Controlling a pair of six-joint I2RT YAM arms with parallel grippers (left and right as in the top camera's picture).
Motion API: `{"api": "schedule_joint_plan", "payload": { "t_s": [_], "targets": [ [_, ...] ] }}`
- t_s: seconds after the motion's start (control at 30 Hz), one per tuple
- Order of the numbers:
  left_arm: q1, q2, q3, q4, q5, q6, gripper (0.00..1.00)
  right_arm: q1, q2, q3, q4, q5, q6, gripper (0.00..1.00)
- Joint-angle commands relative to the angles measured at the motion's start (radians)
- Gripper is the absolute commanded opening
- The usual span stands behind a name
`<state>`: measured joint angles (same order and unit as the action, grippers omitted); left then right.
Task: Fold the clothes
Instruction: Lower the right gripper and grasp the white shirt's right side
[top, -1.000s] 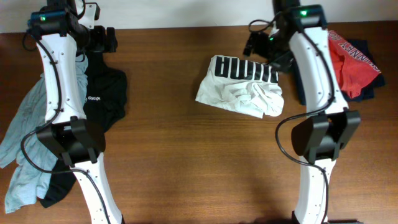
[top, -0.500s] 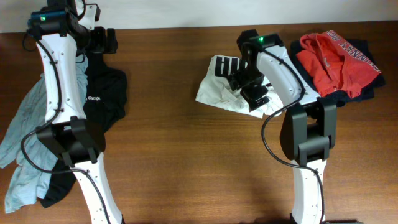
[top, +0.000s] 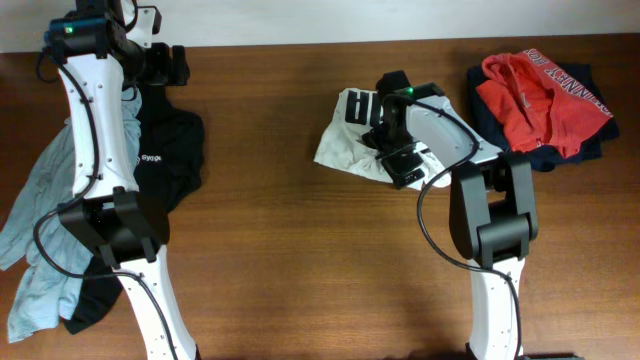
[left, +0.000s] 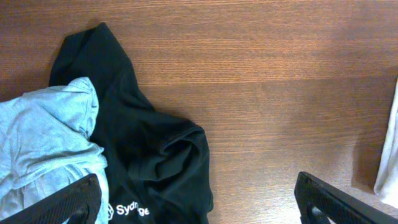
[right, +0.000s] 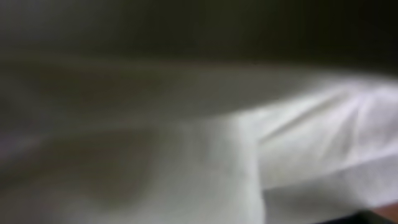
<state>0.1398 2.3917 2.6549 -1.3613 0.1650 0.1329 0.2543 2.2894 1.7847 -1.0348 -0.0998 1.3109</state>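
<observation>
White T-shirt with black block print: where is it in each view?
Overhead: white T-shirt, right of centre, near the far edge.
Left wrist: white sliver at right edge.
Right wrist: blurred white cloth fills frame.
Shared landmark: black shirt with white logo, overhead and left wrist only.

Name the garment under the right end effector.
The white T-shirt with black block print, mid-table: the right end effector is directly over it. The black shirt and grey-blue shirt lie by the left arm; the red garment lies apart.
</observation>
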Motion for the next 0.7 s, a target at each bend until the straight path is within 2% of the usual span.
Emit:
{"api": "schedule_joint_plan", "payload": {
  "t_s": [0.0,0.03,0.13,0.2,0.23,0.27,0.4,0.57,0.67],
  "targets": [
    [-0.002,-0.035,-0.005,-0.003,0.003,-0.009,0.99,0.037,0.010,-0.054,0.063,0.040,-0.098,0.90],
    [-0.002,-0.035,-0.005,-0.003,0.003,-0.009,0.99,0.040,0.010,-0.058,0.079,0.047,-0.166,0.80],
    [-0.002,-0.035,-0.005,-0.004,0.003,-0.009,0.99,0.040,0.010,-0.059,0.110,0.059,-0.397,0.56],
    [-0.002,-0.035,-0.005,-0.004,0.003,-0.009,0.99,0.033,0.010,-0.059,0.116,0.060,-0.538,0.34],
    [-0.002,-0.035,-0.005,-0.004,0.003,-0.009,0.99,0.019,0.010,-0.059,0.103,0.061,-0.652,0.14],
    [-0.002,-0.035,-0.005,-0.005,0.003,-0.009,0.99,0.010,0.010,-0.059,0.092,0.060,-0.698,0.04],
    [-0.002,-0.035,-0.005,-0.008,0.003,-0.009,0.99,-0.038,0.010,-0.059,0.040,0.060,-0.877,0.04],
    [-0.002,-0.035,-0.005,-0.008,0.003,-0.009,0.99,-0.103,0.010,-0.059,-0.029,0.071,-1.226,0.04],
    [-0.002,-0.035,-0.005,-0.008,0.003,-0.009,0.99,-0.138,0.010,-0.059,-0.039,0.146,-1.299,0.04]
  ]
}}
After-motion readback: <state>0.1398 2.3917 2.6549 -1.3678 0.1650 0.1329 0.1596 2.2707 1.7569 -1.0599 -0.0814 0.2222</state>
